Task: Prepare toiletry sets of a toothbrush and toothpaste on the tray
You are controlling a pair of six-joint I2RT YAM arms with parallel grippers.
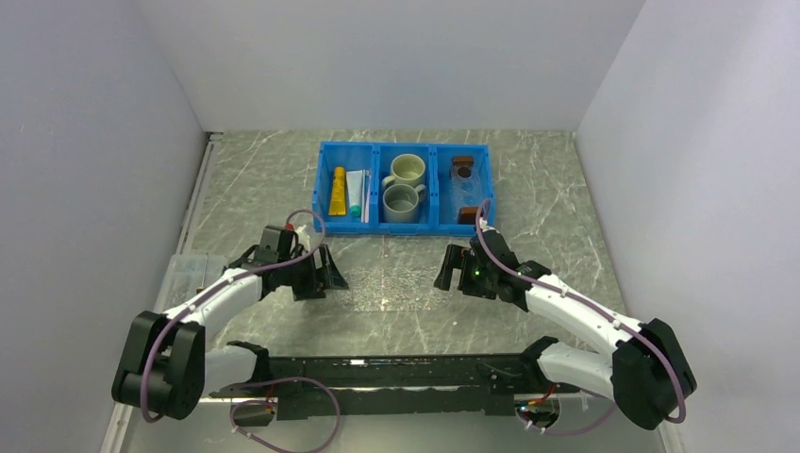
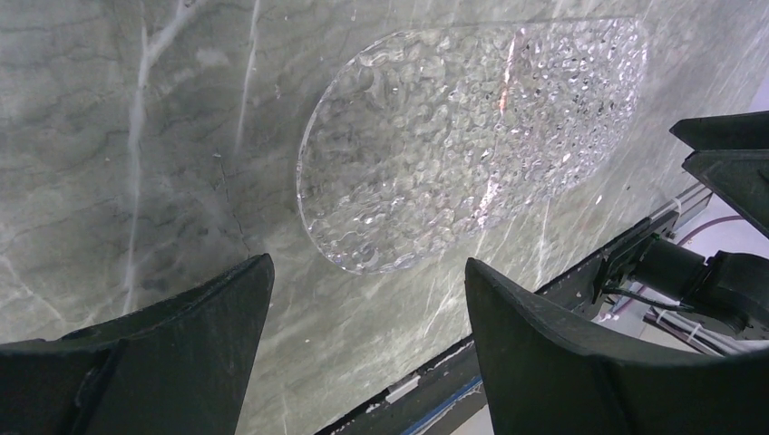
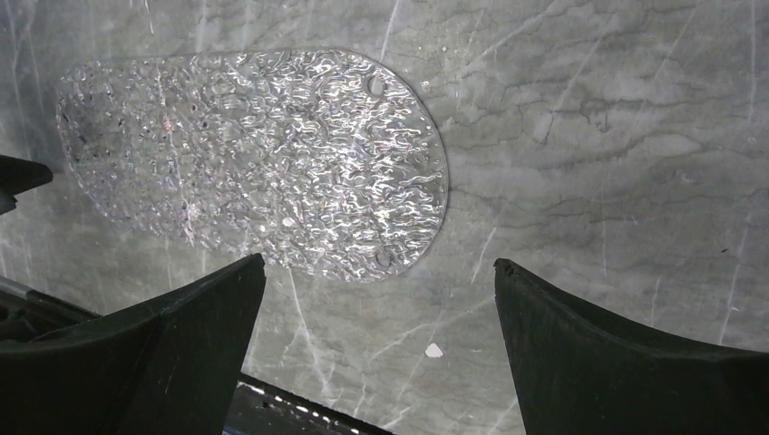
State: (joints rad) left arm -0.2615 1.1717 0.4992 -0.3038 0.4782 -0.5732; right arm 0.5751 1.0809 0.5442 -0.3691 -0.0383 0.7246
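Observation:
A yellow-orange toothpaste (image 1: 338, 191) tube, a white toothpaste tube (image 1: 355, 193) and two thin pale toothbrushes (image 1: 366, 200) lie in the left compartment of the blue bin (image 1: 377, 226). Clear items with brown ends rest in the bin's right compartment. The clear dimpled tray (image 1: 396, 283) (image 2: 453, 136) (image 3: 254, 154) with rounded ends lies flat on the table between my arms. My left gripper (image 1: 325, 278) (image 2: 367, 281) hovers open and empty just off its left end. My right gripper (image 1: 451, 269) (image 3: 379, 272) hangs open and empty off its right end.
Two mugs (image 1: 408, 170) (image 1: 403, 203) fill the bin's middle compartment. A clear plastic box (image 1: 189, 274) sits at the table's left edge. The black base rail (image 1: 396, 373) runs along the near edge. White walls close in on three sides.

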